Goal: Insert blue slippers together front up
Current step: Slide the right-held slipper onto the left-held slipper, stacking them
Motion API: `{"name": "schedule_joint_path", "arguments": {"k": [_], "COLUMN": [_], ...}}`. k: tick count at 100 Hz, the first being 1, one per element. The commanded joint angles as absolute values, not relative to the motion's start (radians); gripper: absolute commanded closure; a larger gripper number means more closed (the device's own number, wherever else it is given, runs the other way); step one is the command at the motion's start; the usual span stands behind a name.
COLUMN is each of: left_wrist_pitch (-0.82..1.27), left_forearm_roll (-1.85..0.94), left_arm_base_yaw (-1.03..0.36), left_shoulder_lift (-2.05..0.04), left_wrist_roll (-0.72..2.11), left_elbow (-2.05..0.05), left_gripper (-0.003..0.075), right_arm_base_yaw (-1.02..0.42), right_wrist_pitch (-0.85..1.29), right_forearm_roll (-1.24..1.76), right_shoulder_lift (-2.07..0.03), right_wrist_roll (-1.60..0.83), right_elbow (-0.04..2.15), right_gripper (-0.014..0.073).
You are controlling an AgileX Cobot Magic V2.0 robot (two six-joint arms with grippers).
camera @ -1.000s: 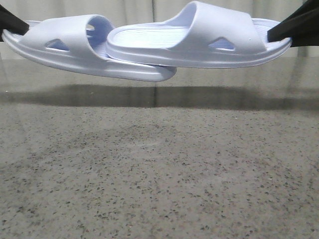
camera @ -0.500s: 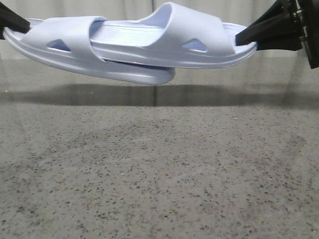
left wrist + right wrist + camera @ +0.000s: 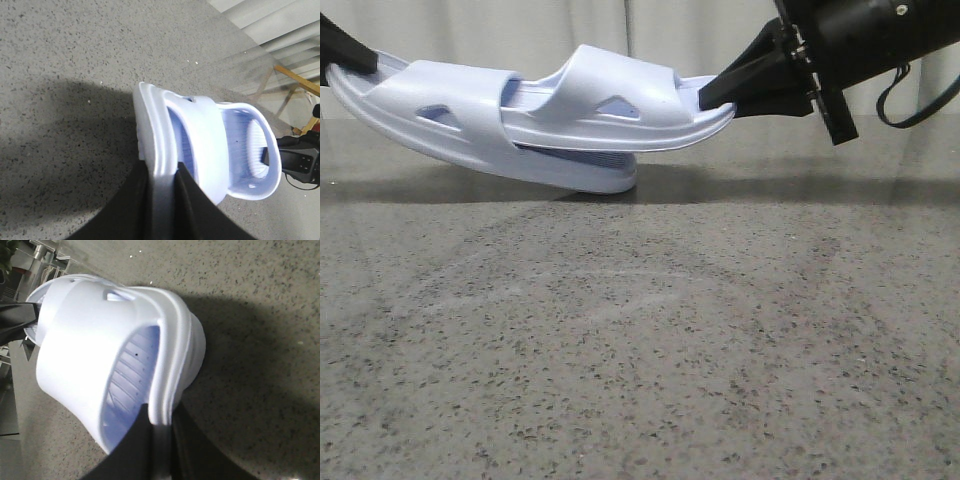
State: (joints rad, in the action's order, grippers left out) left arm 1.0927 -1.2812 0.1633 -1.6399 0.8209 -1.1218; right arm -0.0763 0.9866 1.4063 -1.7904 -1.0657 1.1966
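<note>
In the upper left of the front view, the left hand grips the toe of the outer slipper, whose heel touches the worktop. The right hand clamps the toe of the inner slipper, already pushed under the outer strap. Both lie along one left-right line, so further nesting is the right hand's job.

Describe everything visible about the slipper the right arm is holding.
The right-hand slipper is pale lavender-blue moulded foam, with a wide strap bearing a triangular side cut-out, a ribbed footbed and a thick sole. The right claw pinches its toe rim. It lies roughly level, sole down, its heel end pushed under the strap of the left-hand slipper, which the left claw holds tilted with its heel about at the speckled table.
</note>
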Motion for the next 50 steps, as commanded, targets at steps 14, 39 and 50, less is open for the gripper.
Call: {"name": "schedule_joint_path", "arguments": {"k": [14,39,50], "left_wrist_pitch": [1.268,1.268,1.268], "left_forearm_roll": [-1.376,-1.376,-1.378], "left_arm_base_yaw": [0.109,0.142,0.169], "left_shoulder_lift": [-1.616,-1.616,-1.614], "left_wrist_roll": [0.814,0.816,0.816], "left_elbow": [-1.147,-1.147,-1.147], "left_gripper": [0.0705,0.0705,0.0705], "right_arm_base_yaw": [-0.121,-0.020,0.044], "right_wrist_pitch": [1.094,1.198,1.277], "right_forearm_roll": [1.480,1.467,1.466], "right_shoulder_lift": [-1.763,-1.746,-1.744], "right_wrist_roll": [-1.079,-1.079,-1.072], "right_elbow": [1.239,1.239,1.239], "right_gripper": [0.0692,0.0474,0.0461]}}
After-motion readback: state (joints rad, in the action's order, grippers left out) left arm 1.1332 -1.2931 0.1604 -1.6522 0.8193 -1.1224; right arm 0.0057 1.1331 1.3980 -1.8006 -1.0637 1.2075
